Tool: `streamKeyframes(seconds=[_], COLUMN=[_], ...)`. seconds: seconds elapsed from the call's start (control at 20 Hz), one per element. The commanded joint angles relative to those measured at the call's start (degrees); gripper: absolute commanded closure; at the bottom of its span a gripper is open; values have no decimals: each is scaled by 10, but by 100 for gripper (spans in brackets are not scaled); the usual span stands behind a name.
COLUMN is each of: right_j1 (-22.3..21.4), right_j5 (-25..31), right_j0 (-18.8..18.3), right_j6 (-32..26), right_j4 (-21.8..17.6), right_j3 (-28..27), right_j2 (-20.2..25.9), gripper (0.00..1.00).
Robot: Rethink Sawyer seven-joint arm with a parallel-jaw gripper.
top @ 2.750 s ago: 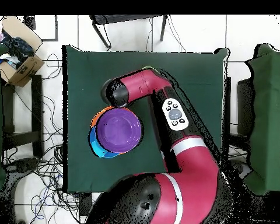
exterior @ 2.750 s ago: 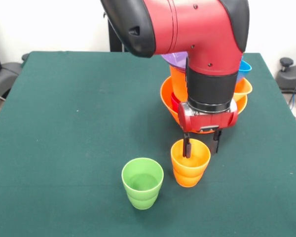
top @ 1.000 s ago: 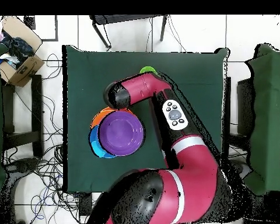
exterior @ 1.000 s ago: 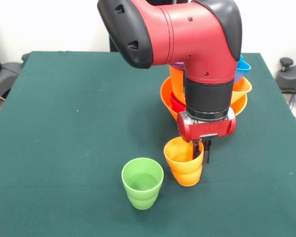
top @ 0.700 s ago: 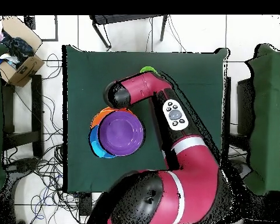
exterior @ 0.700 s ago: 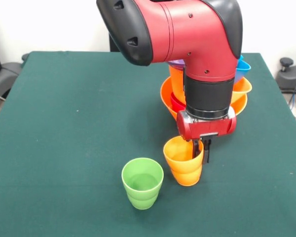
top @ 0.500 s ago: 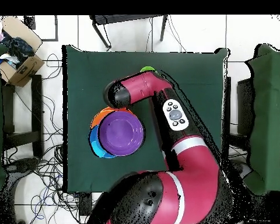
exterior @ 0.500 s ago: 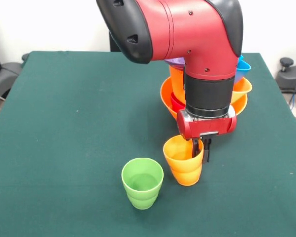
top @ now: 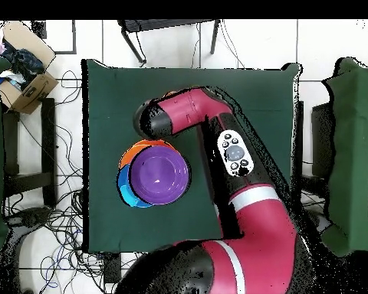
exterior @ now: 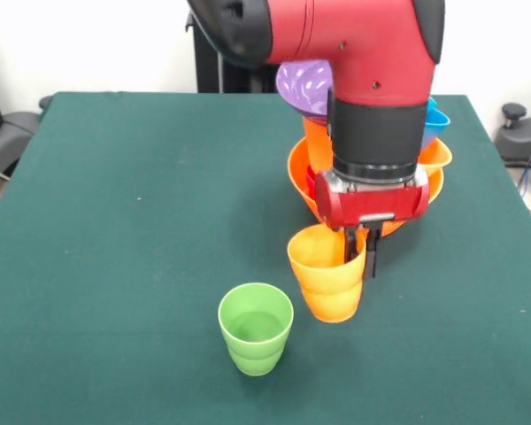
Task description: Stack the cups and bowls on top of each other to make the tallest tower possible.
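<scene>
In the front view my gripper (exterior: 361,254) is shut on the right wall of the orange cup (exterior: 323,279), one finger inside and one outside. The cup hangs slightly tilted, just above the table (exterior: 142,195). A green cup (exterior: 256,328) stands upright to its front left, apart from it. Behind the gripper leans the tower, with a large orange bowl (exterior: 298,173) at its base, a purple bowl (exterior: 303,84) on top and a blue bowl (exterior: 439,120) at its right. In the overhead view the purple bowl (top: 160,173) caps the tower, and my arm (top: 188,115) hides the gripper and both cups.
The tower stands close behind the held cup. A cardboard box (top: 22,69) sits on the floor past the table's left edge in the overhead view, among loose cables. Another green-topped table (top: 354,153) stands at the right.
My gripper, open around the orange cup's wall 2.8 s ago, has shut on it. Since half a second ago the arm has risen and lifted the cup off the table.
</scene>
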Motion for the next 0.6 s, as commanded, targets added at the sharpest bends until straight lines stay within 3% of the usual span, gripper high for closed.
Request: streamKeyframes(seconds=[0.05, 0.45, 0.6], right_j1=[-82, -207, -236], right_j5=[65, 146, 182], right_j0=[-16, -67, -74], right_j6=[-115, -179, -183], right_j4=[16, 112, 134], right_j3=[69, 137, 150], right_j2=[16, 83, 93], gripper=[100, 100, 100])
